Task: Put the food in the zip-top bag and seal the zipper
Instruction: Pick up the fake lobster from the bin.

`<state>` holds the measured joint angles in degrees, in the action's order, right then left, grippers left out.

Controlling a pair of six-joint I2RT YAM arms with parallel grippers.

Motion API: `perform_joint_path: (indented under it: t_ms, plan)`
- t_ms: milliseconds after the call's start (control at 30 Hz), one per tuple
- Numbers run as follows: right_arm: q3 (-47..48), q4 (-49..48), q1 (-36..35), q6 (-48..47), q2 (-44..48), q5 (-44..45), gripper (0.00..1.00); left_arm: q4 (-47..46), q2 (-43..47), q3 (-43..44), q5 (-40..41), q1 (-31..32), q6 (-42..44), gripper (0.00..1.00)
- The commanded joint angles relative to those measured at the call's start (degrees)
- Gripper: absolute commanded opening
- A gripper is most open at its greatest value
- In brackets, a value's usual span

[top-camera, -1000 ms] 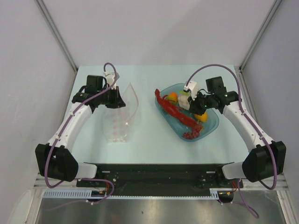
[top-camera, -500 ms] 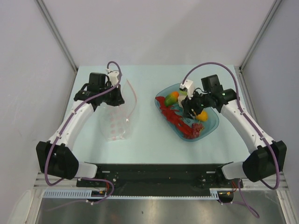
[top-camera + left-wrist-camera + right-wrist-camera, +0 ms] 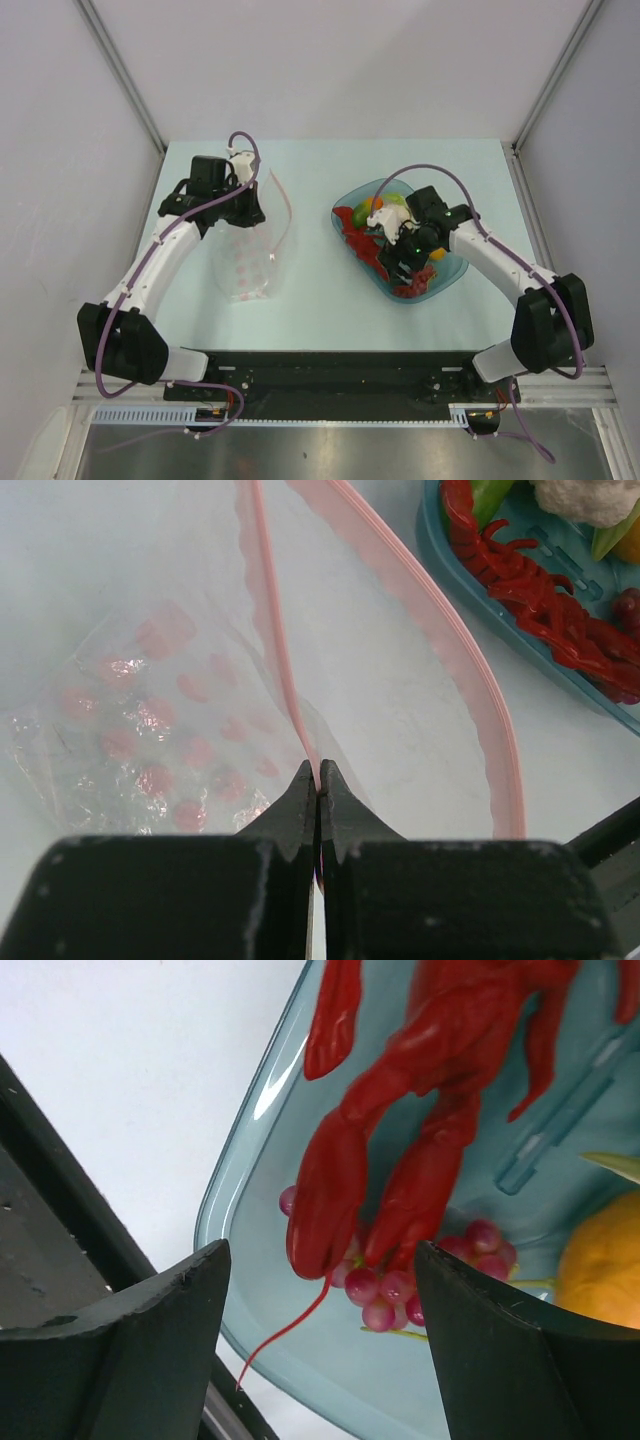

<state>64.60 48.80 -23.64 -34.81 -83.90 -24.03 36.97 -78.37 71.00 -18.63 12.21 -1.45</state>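
Two arms (image 3: 160, 255) are counted, each ending in one gripper: the left gripper (image 3: 318, 780) and the right gripper (image 3: 322, 1250). One zip-top bag (image 3: 250, 265) is counted toward the left edge of the table (image 3: 320, 295), with one zipper (image 3: 275, 660) along its mouth. One blue bowl (image 3: 250, 1190) is counted toward the right edge. In it are counted one red lobster (image 3: 440, 1070), one white cauliflower (image 3: 590, 495), one dark red clump (image 3: 385, 1285), two green pieces (image 3: 490, 492), and two round fruits, partly hidden: one orange fruit (image 3: 373, 204) and one yellow-orange fruit (image 3: 600, 1260).
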Motion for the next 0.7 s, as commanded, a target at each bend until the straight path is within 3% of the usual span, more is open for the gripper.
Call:
perform_joint_path:
  t_ms: [0,367,567,667]
  plan:
    - [-2.45,-4.67,-3.42,-0.17,-1.09,6.36,0.78,-0.85,1.38,-0.25,0.44,0.19,0.66,0.00]
    - [-5.18,-11.27,-6.68,-0.17,-5.48,15.24,0.72,-0.41,1.37,-0.34,0.61,0.19,-0.04,0.00]
    - [-7.12,-16.18,-7.04,0.62,-5.22,19.11,0.56,-0.59,1.73,-0.95,0.79,0.27,-0.39,0.00]
    - [-7.82,-17.85,-6.95,0.62,-4.35,20.60,0.32,-0.41,1.90,-0.95,0.70,0.27,-0.48,0.00]
